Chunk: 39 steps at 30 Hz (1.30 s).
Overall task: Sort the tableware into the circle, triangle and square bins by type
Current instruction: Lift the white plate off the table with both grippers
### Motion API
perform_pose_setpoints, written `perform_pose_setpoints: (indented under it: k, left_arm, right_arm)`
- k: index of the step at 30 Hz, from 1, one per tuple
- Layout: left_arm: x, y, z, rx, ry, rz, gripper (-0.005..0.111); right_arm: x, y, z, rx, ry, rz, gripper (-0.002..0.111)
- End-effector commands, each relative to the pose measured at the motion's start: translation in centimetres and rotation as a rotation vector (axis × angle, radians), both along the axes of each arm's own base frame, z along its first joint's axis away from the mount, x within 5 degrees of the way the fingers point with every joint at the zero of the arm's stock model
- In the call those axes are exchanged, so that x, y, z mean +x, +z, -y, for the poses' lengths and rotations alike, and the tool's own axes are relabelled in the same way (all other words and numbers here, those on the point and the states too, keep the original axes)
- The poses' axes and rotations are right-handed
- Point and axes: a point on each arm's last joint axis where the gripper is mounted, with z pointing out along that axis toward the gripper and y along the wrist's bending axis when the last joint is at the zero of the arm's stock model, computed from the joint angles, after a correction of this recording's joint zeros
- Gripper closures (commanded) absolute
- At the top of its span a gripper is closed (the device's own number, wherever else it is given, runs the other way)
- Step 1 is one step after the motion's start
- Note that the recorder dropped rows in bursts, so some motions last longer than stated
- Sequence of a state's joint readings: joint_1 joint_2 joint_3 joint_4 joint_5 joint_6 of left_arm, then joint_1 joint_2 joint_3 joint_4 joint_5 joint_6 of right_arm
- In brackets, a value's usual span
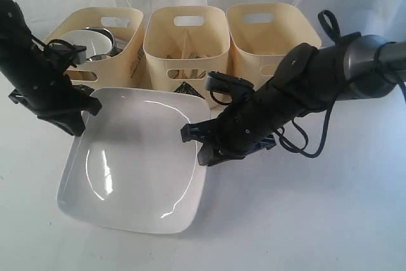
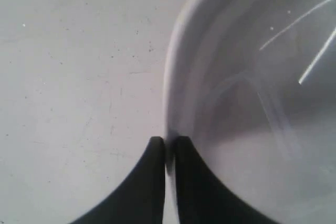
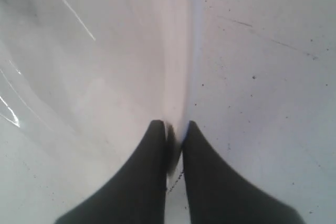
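Observation:
The large white square plate (image 1: 136,157) is held up off the table in front of the bins. My left gripper (image 1: 85,115) is shut on its left rim; in the left wrist view the fingers (image 2: 169,142) pinch the plate's edge (image 2: 252,103). My right gripper (image 1: 196,138) holds the opposite rim, and in the right wrist view its jaws (image 3: 175,127) straddle the plate's edge (image 3: 105,77), closed tight against it. Steel round pieces (image 1: 101,33) show in the left bin. Cutlery (image 1: 184,61) stands in the middle bin.
Three cream bins stand in a row at the back: left (image 1: 130,49), middle (image 1: 184,39), right (image 1: 269,33). The right bin's inside is hidden. The right arm's cables (image 1: 311,138) hang near the table. Bare white tabletop (image 1: 304,220) lies in front and to the right.

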<state>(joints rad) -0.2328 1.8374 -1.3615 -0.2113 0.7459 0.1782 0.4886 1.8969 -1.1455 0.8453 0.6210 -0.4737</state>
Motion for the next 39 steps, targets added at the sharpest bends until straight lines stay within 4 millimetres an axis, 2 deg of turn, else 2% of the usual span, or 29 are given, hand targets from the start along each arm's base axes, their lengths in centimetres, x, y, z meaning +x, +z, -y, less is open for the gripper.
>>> perform_pose_setpoints:
  k: [1, 6, 13, 23, 30, 39]
  left_arm:
    - [-1.9, 2.2, 3.9, -0.252, -0.001, -0.106, 0.107]
    - [-2.1, 2.3, 4.0, -0.259, -0.006, -0.124, 0.107]
    - [-3.4, 2.4, 6.9, -0.261, -0.089, -0.119, 0.107]
    - [-3.6, 2.8, 7.0, -0.270, -0.096, -0.121, 0.107]
    - [-4.0, 4.5, 6.9, -0.286, -0.100, -0.067, 0.107]
    - [-4.2, 4.8, 7.4, -0.289, -0.122, -0.069, 0.107]
  right_arm:
    - [-0.6, 1.5, -1.8, 0.099, 0.015, -0.008, 0.108]
    - [-0.7, 2.1, -1.7, 0.104, 0.023, 0.014, 0.108]
    - [-0.8, 2.9, -1.6, 0.112, 0.023, 0.034, 0.108]
    - [-1.0, 5.0, -1.3, 0.120, 0.029, 0.116, 0.108]
    - [-1.0, 5.0, -1.3, 0.120, 0.029, 0.116, 0.108]
    - [-1.0, 5.0, -1.3, 0.120, 0.029, 0.116, 0.108]
